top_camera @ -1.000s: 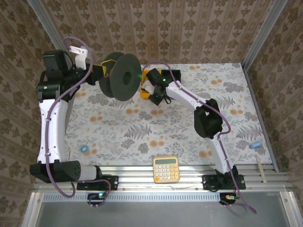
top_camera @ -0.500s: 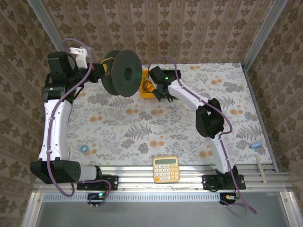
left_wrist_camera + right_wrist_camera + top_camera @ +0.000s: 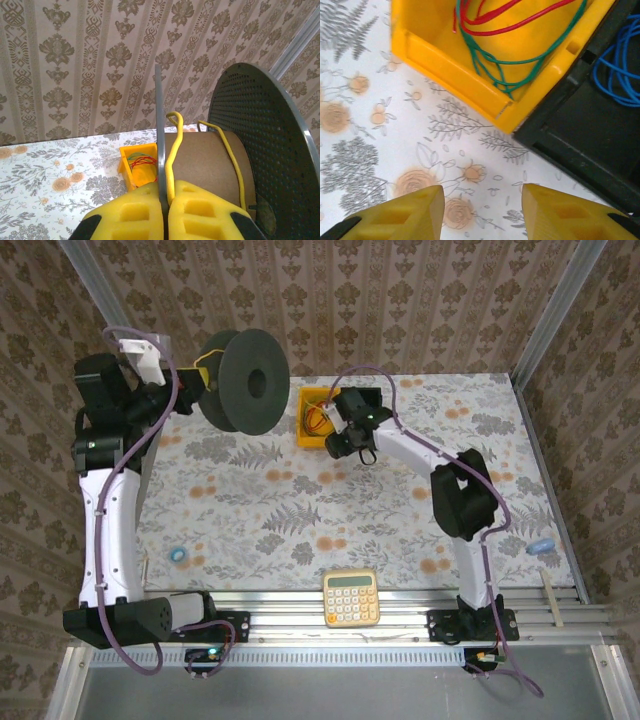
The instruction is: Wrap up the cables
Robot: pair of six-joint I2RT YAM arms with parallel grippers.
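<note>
Right wrist: fingers (image 3: 405,212) apart over open table (image 3: 380,125) beside yellow bin (image 3: 450,65).

- Black spool (image 3: 250,380) — raised at the far left.
- Yellow bin (image 3: 450,67), far middle, holding red wires (image 3: 144,161) and green wires (image 3: 485,62).
- Black bin (image 3: 570,145) touching its right side — blue wire (image 3: 615,75) inside.
- Yellow calculator (image 3: 351,597) at the near edge.

Seen from above, a floral table (image 3: 400,530): the left arm (image 3: 105,500) holds a black spool (image 3: 245,380) far left, the right gripper (image 3: 350,447) sits just beside a yellow bin (image 3: 312,400), and a calculator (image 3: 351,597) lies at the near edge
</note>
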